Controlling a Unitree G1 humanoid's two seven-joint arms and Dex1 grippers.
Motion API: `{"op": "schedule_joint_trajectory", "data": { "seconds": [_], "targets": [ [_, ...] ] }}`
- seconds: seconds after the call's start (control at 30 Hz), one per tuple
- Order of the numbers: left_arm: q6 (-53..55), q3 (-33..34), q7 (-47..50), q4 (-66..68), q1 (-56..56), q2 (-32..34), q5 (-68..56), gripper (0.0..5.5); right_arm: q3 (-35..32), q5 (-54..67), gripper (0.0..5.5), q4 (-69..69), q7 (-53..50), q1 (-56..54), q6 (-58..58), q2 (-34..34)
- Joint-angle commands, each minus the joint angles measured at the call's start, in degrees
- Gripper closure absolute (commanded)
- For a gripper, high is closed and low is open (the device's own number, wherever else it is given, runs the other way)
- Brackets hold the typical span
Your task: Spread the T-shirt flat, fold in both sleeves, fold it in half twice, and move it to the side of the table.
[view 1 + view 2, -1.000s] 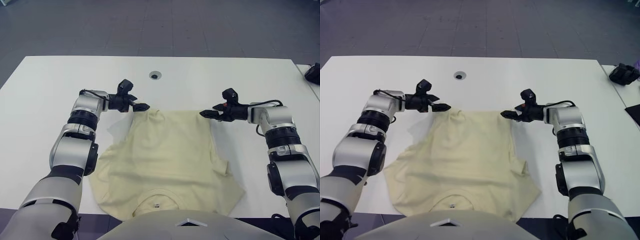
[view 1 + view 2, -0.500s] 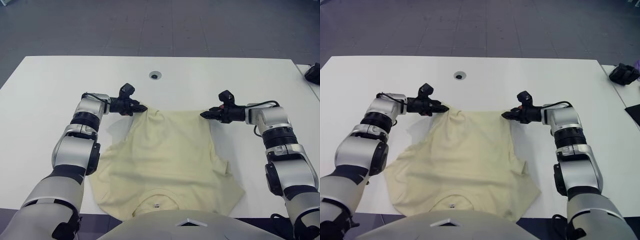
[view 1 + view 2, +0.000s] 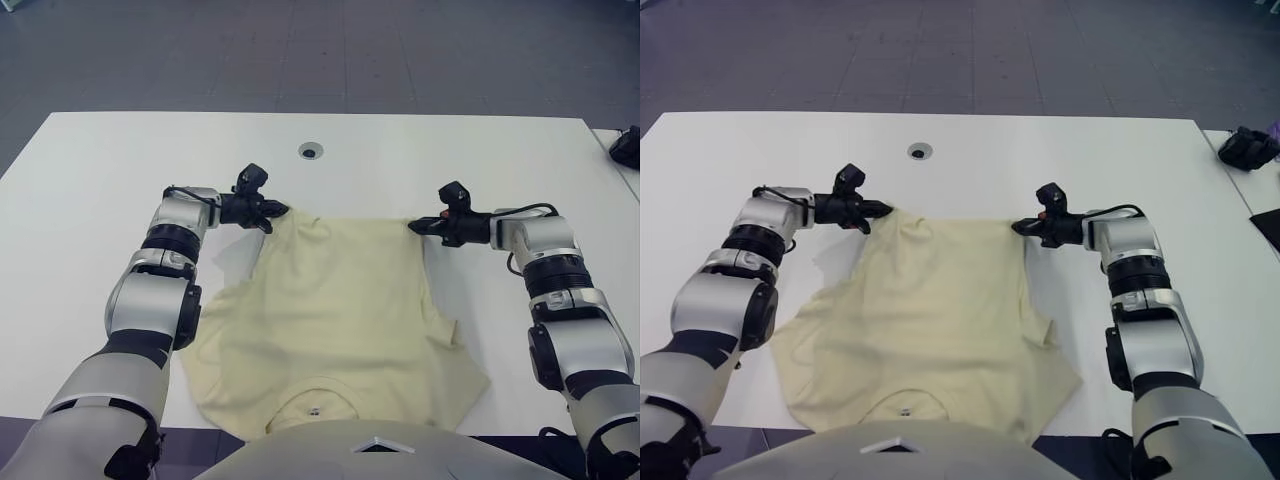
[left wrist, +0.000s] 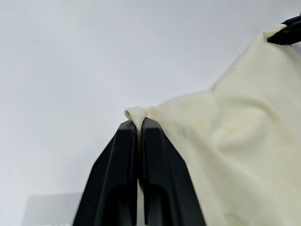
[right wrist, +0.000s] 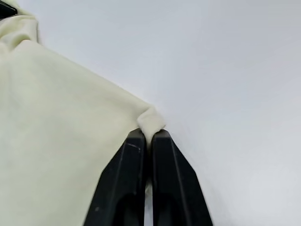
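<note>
A pale yellow T-shirt (image 3: 340,320) lies on the white table (image 3: 100,160), collar at the near edge, hem toward the far side. My left gripper (image 3: 281,211) is shut on the far left hem corner (image 4: 136,113). My right gripper (image 3: 416,226) is shut on the far right hem corner (image 5: 150,120). The hem stretches fairly straight between the two grippers. Both sleeves lie rumpled, the right one (image 3: 445,335) bunched against the body, the left one (image 3: 215,320) spread out.
A round cable hole (image 3: 311,151) sits in the table beyond the shirt. A black object (image 3: 1245,147) rests on a separate surface at the far right. Bare table surface extends left, right and beyond the shirt.
Both grippers moved in onto the hem corners and shut on them. The hem lies about as before between them.
</note>
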Motion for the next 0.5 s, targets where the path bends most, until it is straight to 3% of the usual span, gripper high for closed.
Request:
{"op": "schedule_joint_trajectory", "data": {
  "seconds": [0.03,0.3,0.5],
  "targets": [
    [-0.4,2.5,3.8,1.4,-2.4,1.0,-0.2,5.50,-1.6,-0.8,5.50,3.1,-1.8,-3.0,-2.1,0.2],
    [1.6,4.5,-1.0,-4.2,-1.6,1.8,-2.0,5.50,-4.1,2.7,5.50,-6.4,2.2,-1.1,-1.2,-1.1],
    [11.3,4.6,-9.3,-23.4,6.4,6.1,-6.4,5.50,-5.7,7.8,5.50,-25.6,7.3,8.6,5.3,-6.2]
  ]
}}
